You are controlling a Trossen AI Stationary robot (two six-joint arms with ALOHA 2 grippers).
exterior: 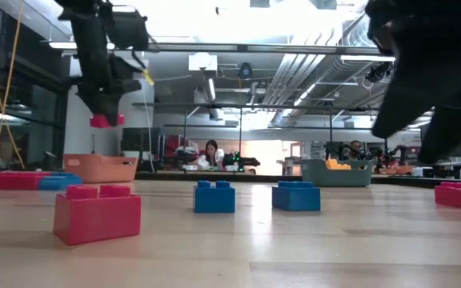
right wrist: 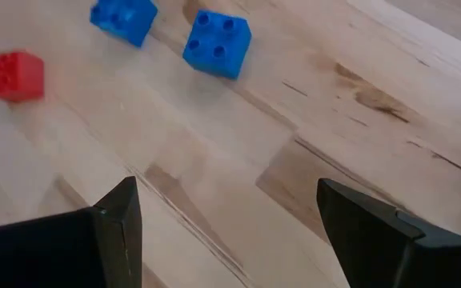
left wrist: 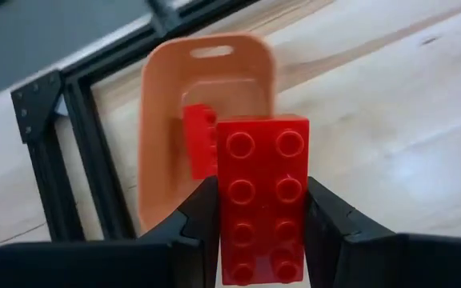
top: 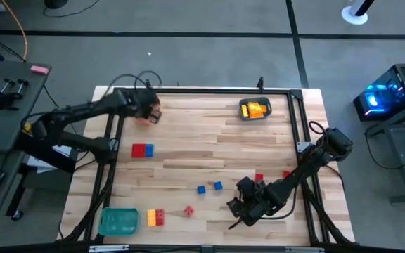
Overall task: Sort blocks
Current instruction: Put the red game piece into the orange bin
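Note:
My left gripper (left wrist: 262,200) hangs over the orange tray (left wrist: 162,96) at the table's far left (top: 151,111), shut on a red eight-stud brick (left wrist: 262,160). Another red brick (left wrist: 200,140) lies inside that tray. My right gripper (right wrist: 226,208) is open, low over bare wood at the near right (top: 243,205). Ahead of it, two blue bricks (right wrist: 217,32) (right wrist: 124,16) and a small red one (right wrist: 13,74) lie studs up on the table. A joined red-and-blue pair (top: 143,150) and a yellow-and-red pair (top: 155,217) also lie on the wood. My left gripper pinches the red brick between its two fingers, one on each long side wall (left wrist: 222,216), across its width. The fingers point down from above. The brick's far end juts out past the fingertips, and it hangs clear above the orange tray (exterior: 100,168).
A green tray (top: 118,221) sits at the near left corner. A grey-blue tray (top: 255,117) holding yellow bricks stands at the far edge. Two more red bricks (top: 259,177) (top: 285,173) lie near my right arm. A black frame (top: 111,133) borders the table. People sit in the room beyond.

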